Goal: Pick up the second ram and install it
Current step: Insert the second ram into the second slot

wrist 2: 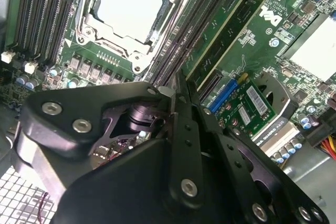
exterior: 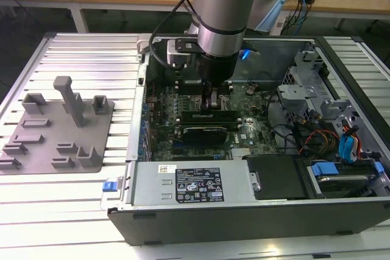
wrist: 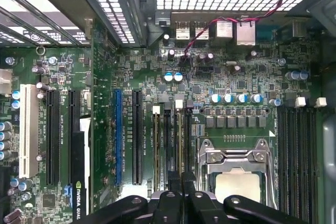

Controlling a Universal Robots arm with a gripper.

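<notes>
Exterior view: the arm stands straight down in the open computer case [exterior: 256,217], gripper [exterior: 212,98] at frame centre, above the black card [exterior: 204,132].
Fingers: pinched together on the second ram [wrist: 180,140], probably to keep it square to its slot.
Ram: upright, just beside the CPU socket [wrist: 236,166], lower middle of the first wrist view.
Case holds: motherboard [wrist: 131,66], card, cables [exterior: 308,141].

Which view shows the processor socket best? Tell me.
The second wrist view: the processor socket sits nearly whole and unobstructed. In the first wrist view the claw hides part of it; in the exterior view the arm stands over that area.
</notes>
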